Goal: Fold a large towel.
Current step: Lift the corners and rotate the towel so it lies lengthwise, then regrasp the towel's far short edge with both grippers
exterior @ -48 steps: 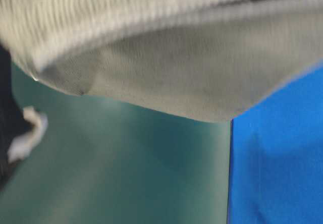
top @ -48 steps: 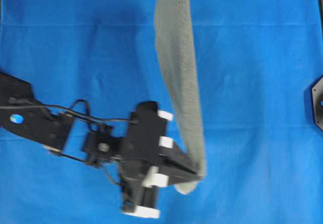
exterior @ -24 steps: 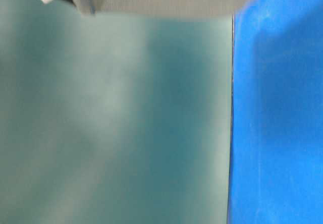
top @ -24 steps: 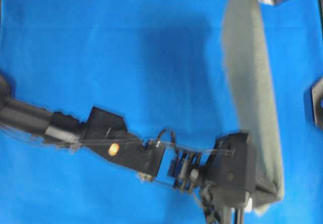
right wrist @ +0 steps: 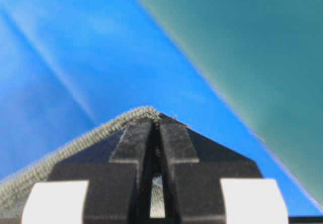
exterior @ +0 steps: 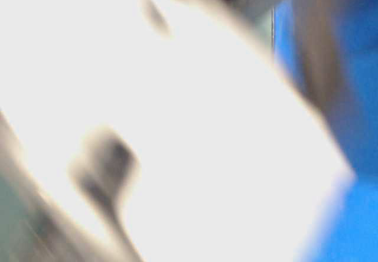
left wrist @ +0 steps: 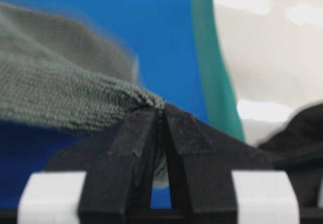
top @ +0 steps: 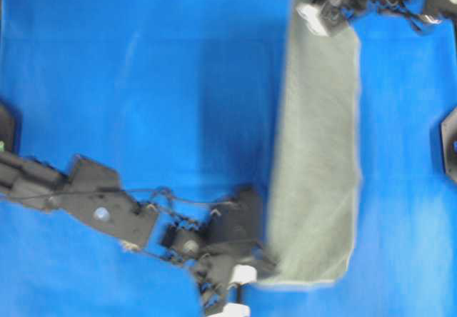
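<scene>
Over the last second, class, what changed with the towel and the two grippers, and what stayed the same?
The towel swung from a narrow strip to a wider hanging sheet, further right in the overhead view. The left gripper carried its end rightward; the right gripper came into overhead view. Both stayed clamped on it.

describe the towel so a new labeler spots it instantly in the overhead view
Start from the blue table covering that fills the overhead view. On its right half, a long strip runs from the right end effector at the top edge down to the left end effector near the bottom. That is the towel: the only grey-green, nubbly terry cloth, edged with a thin pale hem.
</scene>
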Tool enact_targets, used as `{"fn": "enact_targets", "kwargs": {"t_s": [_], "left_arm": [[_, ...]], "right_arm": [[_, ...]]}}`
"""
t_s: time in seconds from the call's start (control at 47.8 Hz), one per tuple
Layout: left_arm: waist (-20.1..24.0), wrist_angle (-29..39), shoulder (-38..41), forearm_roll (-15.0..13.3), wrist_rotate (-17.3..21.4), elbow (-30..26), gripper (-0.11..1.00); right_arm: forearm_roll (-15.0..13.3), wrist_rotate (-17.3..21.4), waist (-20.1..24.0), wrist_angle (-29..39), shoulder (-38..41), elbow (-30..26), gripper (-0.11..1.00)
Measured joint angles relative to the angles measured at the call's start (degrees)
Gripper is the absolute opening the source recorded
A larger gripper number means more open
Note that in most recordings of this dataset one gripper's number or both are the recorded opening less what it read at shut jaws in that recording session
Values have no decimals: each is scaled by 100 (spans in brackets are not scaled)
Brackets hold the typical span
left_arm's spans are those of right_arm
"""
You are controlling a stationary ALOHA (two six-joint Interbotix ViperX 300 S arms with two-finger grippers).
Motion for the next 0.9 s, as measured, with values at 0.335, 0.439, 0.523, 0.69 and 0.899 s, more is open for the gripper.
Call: {"fn": "enact_targets", "kwargs": {"t_s": [0.335,0.439,0.523,0.69,0.899], "left_arm": [[-255,-879,-615,-44,-817,1731,3],[-255,-844,-650,-44,-817,1758,3],[-202,-835,-650,-35,-765,1767,4],[-97,-817,-650,-18,-580,1740,43],[70,-562,-896,-9,-237,1679,76]], "right_arm": [[-255,-44,167,-527,1749,-1283,2],[-369,-149,167,-545,1775,-1318,2],[-404,-290,167,-554,1767,-1318,3],[-431,-633,123,-448,1767,-1336,34],[-466,-1222,167,79,1740,-1301,65]]}}
